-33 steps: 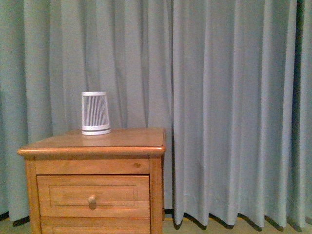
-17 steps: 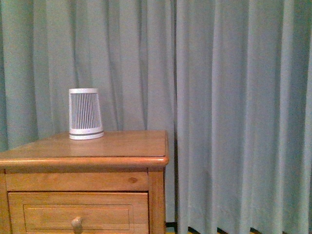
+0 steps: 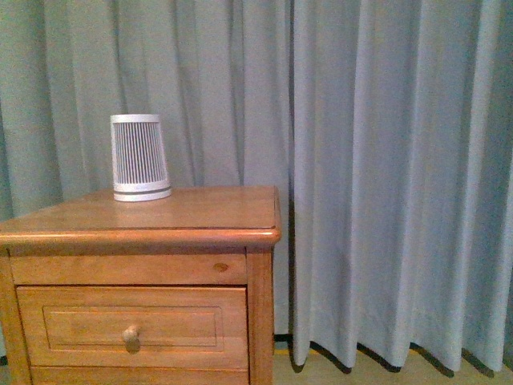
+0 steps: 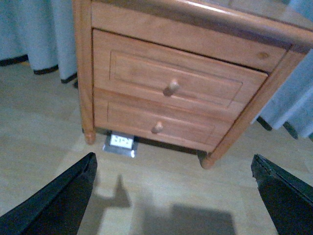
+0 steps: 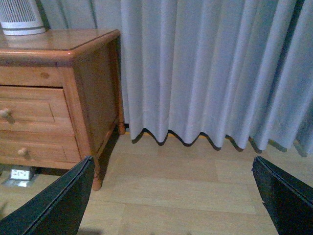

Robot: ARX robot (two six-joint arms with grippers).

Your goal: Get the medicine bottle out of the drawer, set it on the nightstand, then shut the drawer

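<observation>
The honey-brown nightstand [image 3: 192, 210] stands at the left of the front view. Its upper drawer [image 3: 132, 327] is shut, with one round knob [image 3: 131, 335]. The left wrist view shows the same drawer [image 4: 171, 81] and its knob [image 4: 170, 88] ahead of my open, empty left gripper [image 4: 173, 193], which hangs low over the floor. My open, empty right gripper [image 5: 171, 196] hangs over the floor to the right of the nightstand [image 5: 93, 88]. The medicine bottle is hidden. Neither arm shows in the front view.
A ribbed white-and-grey device [image 3: 139, 157] stands at the back left of the nightstand top. The lower drawer [image 4: 156, 122] is shut. A floor socket plate [image 4: 120, 143] lies under the nightstand. Grey-blue curtains [image 3: 385, 160] hang behind, over a pale wood floor [image 5: 186, 181].
The front view has shifted: the nightstand now looks closer and sits further left than a second ago, and more of the upper drawer shows than half a second ago.
</observation>
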